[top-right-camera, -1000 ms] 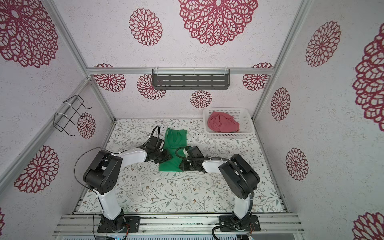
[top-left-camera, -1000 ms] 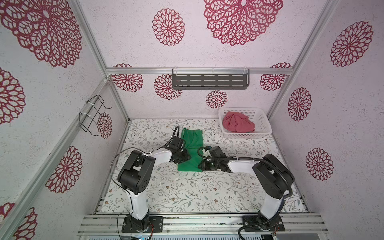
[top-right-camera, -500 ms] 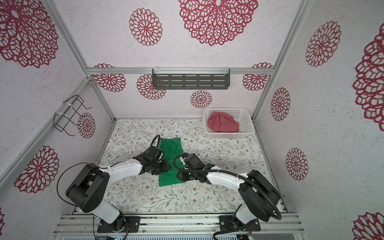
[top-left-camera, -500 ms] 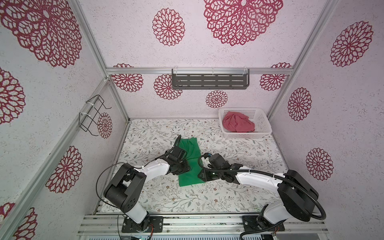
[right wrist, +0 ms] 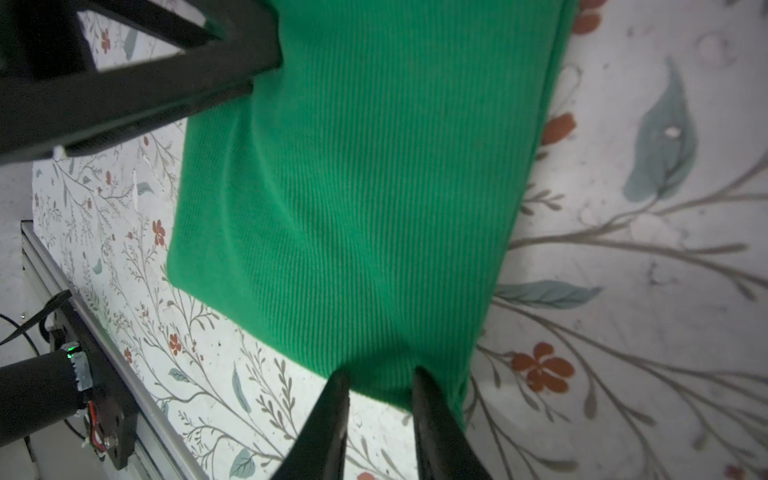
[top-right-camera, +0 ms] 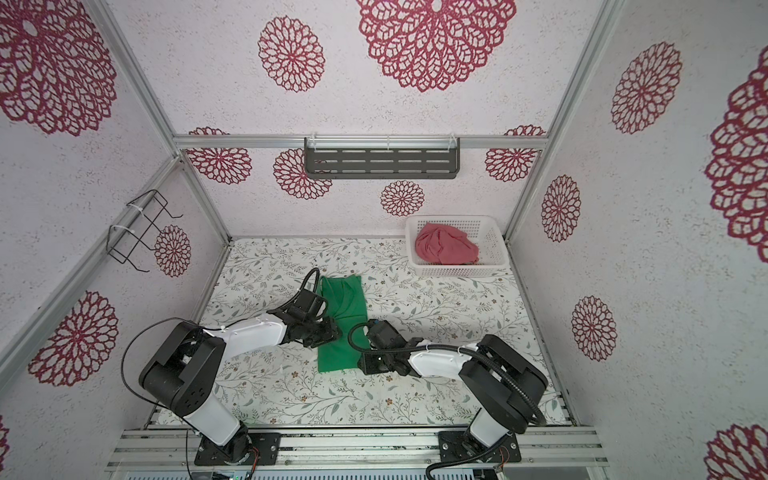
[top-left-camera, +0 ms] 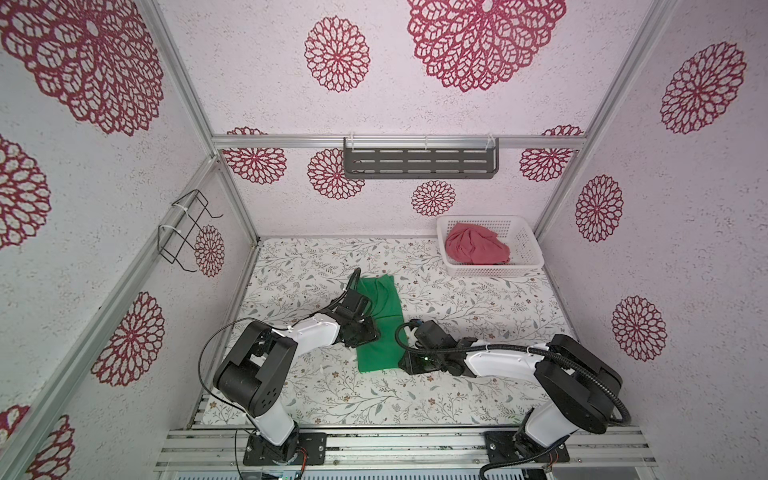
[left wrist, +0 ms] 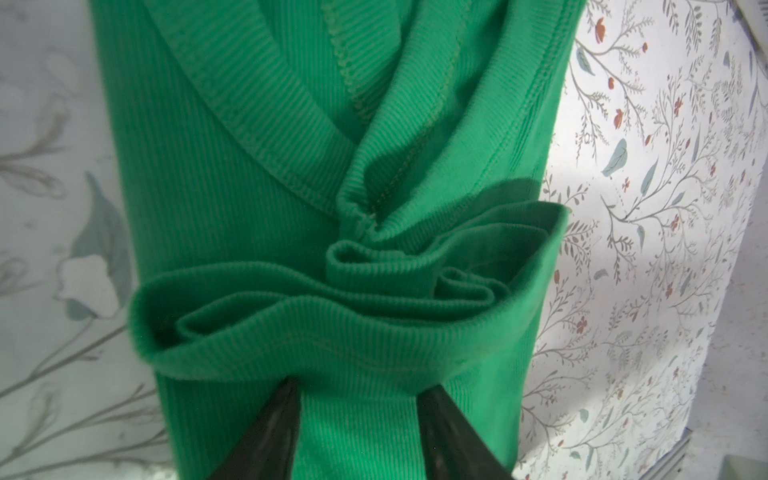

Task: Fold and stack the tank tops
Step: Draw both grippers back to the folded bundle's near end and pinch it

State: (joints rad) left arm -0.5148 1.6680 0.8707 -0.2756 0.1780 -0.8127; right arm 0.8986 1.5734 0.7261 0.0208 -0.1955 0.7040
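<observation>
The green tank top (top-left-camera: 380, 328) (top-right-camera: 345, 328) lies on the floral table as a long folded strip. My left gripper (top-left-camera: 370, 330) (top-right-camera: 332, 330) is at the strip's left edge, about midway along. Its jaws stand apart (left wrist: 357, 382) over flat cloth, with a raised fold (left wrist: 332, 316) bunched just ahead of the tips. My right gripper (top-left-camera: 405, 361) (top-right-camera: 361, 361) is low at the strip's near right corner. Its fingers (right wrist: 380, 374) are open at that corner. The pinkish red tank top (top-left-camera: 478, 249) (top-right-camera: 446, 249) sits crumpled in the basket.
The white perforated basket (top-left-camera: 494, 271) (top-right-camera: 461, 271) stands at the back right. A grey shelf (top-left-camera: 419, 162) hangs on the back wall and a wire rack (top-left-camera: 187, 232) on the left wall. An aluminium rail (top-left-camera: 395, 436) runs along the front edge.
Both grippers have moved toward the front edge and the green tank top has slid nearer with them. The left jaws have spread wider and a fold has bunched up ahead of them.
</observation>
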